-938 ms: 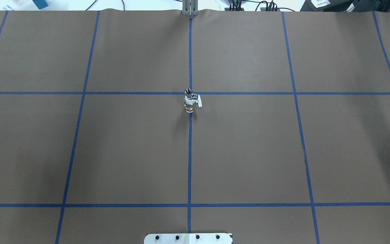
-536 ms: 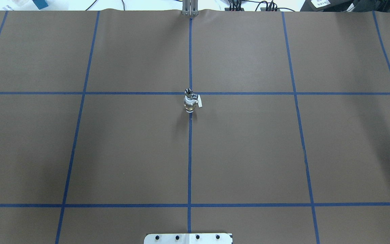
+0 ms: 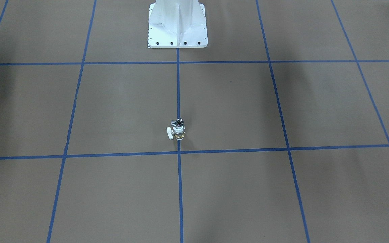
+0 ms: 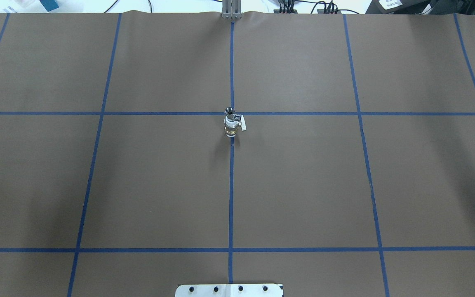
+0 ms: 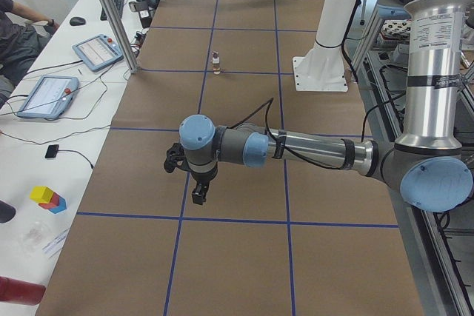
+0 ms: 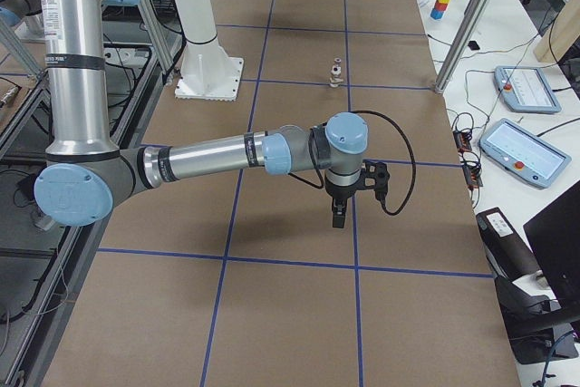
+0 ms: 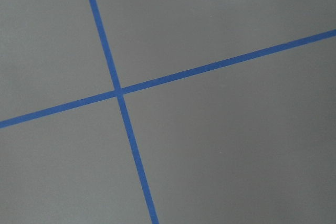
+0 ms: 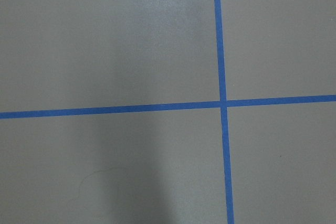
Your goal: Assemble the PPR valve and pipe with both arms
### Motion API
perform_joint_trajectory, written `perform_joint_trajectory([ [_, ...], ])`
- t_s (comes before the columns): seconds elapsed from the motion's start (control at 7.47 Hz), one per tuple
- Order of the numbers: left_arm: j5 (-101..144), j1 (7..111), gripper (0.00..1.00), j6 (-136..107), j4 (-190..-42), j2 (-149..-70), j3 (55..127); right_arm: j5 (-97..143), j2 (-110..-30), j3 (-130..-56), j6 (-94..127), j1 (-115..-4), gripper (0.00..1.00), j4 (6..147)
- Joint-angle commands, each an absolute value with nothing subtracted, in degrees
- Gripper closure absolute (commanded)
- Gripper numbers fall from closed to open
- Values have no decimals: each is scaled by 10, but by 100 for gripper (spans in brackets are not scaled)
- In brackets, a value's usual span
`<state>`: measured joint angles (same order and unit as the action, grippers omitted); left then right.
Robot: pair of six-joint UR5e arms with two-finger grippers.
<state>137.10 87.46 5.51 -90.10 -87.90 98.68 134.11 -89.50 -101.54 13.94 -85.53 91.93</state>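
Overhead exterior puts the valve (image 4: pixel 232 127) upright on the centre tape line, mid-table, with the pipe (image 4: pixel 229 111) sitting on its top end; we cannot tell how firmly it is seated. We judge both light, rigid and small. The chrome is likely slick and the narrow stance tippy, so we would grip the brass body, clear of the side handle. The table (image 4: pixel 303 185) is open all round, and the pedestal (image 3: pixel 177 23) stands well apart. The left gripper (image 5: pixel 198 196) and right gripper (image 6: pixel 338 217) hang far out to either side. Neither has these parts, and we cannot tell how wide their jaws stand.
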Motion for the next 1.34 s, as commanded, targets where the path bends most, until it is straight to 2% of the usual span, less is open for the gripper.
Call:
perform_joint_trajectory([
  [0.0,1372,894,0,52,-897,-879,983,1341,-896,-1013,139,-854,0,919],
  [1.21,1373,902,0,42,-895,-880,998,1341,-896,-1012,139,-853,0,919],
])
